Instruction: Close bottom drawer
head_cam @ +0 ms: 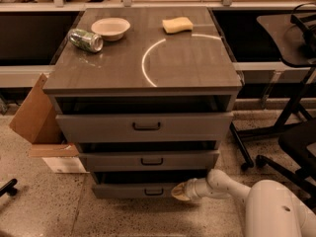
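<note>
At the far left edge, low and near, we see a black caster (7,187) on the speckled floor. Just right of it a brown cardboard box (33,113) leans against the left side of the cabinet (143,90), with a white box (60,163) beneath it.

On the cabinet's grey-brown top, a crushed green can (85,39) lies on its side at the far left. A shallow white bowl (110,28) stands just to its right, touching it or nearly so. A thin white arc (148,60) curves over the middle of the top, and a yellow sponge (177,24) lies at the far side, right of centre.

Below the top, all three drawers stand pulled out, each with a dark gap above its front. The tall top drawer (98,127) carries a wide black handle, and the slim middle drawer (113,161) sits under it. The bottom drawer (121,190) is lowest, near the floor, partly open, with its small black handle (154,191) at the centre of its front.

The gripper (181,191) is at the right end of that front panel, just right of the handle, and looks to be pressed against the panel. It is closed. The white arm (219,184) runs from it rightward to the rounded white body (276,212) at the near right corner.

Farther right, a black office chair (296,132) stands beside the cabinet
</note>
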